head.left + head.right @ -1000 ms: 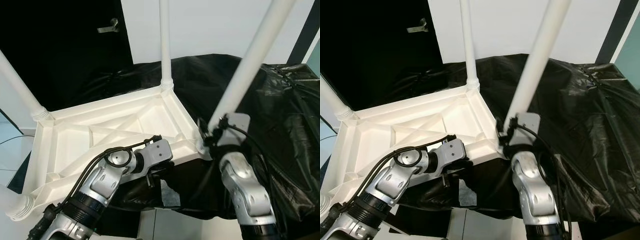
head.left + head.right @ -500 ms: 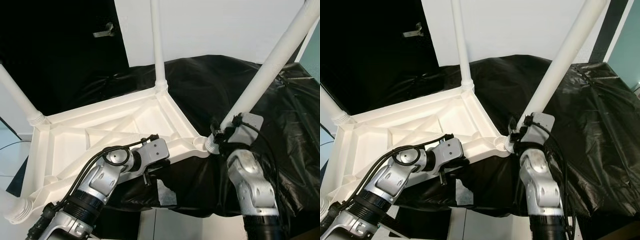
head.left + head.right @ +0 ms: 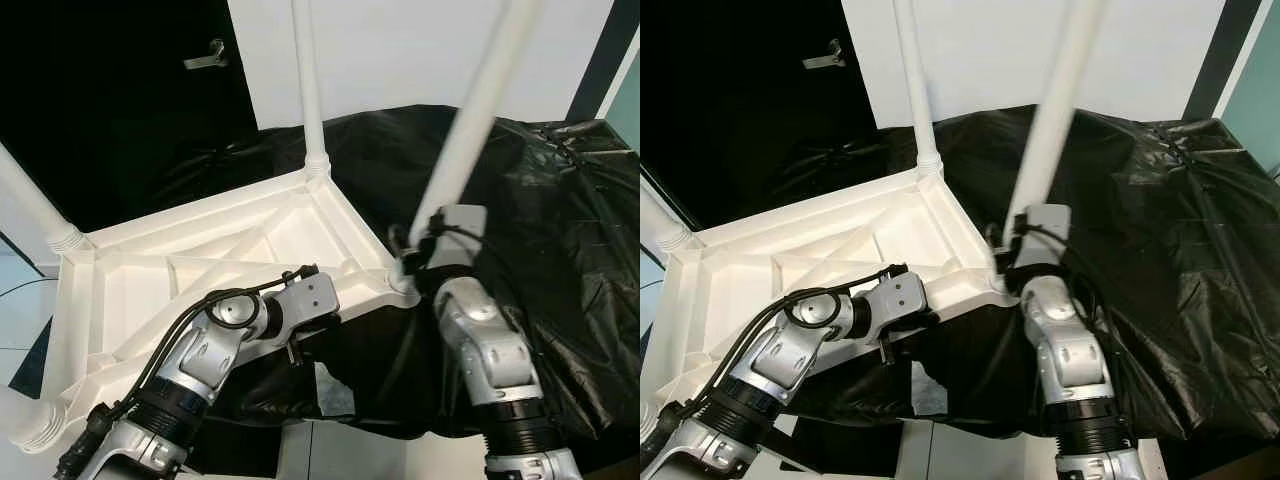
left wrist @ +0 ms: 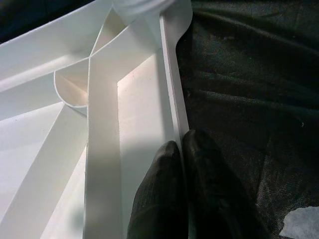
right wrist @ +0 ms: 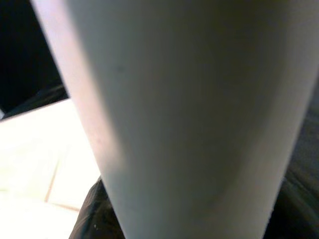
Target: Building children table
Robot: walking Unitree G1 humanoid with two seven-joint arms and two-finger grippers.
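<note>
Here, a white plastic children's table top (image 3: 220, 262) lies upside down, ribbed underside facing up, on a surface draped in crinkled black plastic sheeting (image 3: 560, 210), with its near edge overhanging the surface. White tubular legs already stand up from three corners: one at the far corner (image 3: 308, 90), one at the far left (image 3: 35, 205), one at the near left (image 3: 25, 420).

The step in hand appears to be fitting the fourth leg. A long white plastic table leg (image 3: 470, 120) rises at a slight tilt from the near right corner socket (image 3: 400, 283), its foot at or just entering the socket; how deeply it sits cannot be told.

The right claw (image 3: 412, 258) is closed around the base of this leg, just above the socket; in the right wrist view the leg (image 5: 189, 109) looms very close.

The left claw (image 4: 182, 164) pinches the thin rim of the table top along its near edge, its two black fingers (image 4: 159, 199) nearly together, one on each side of the rim, steadying the top.

Next, the leg likely needs bringing upright and pressing or twisting home while the left claw braces the top against sliding.
</note>
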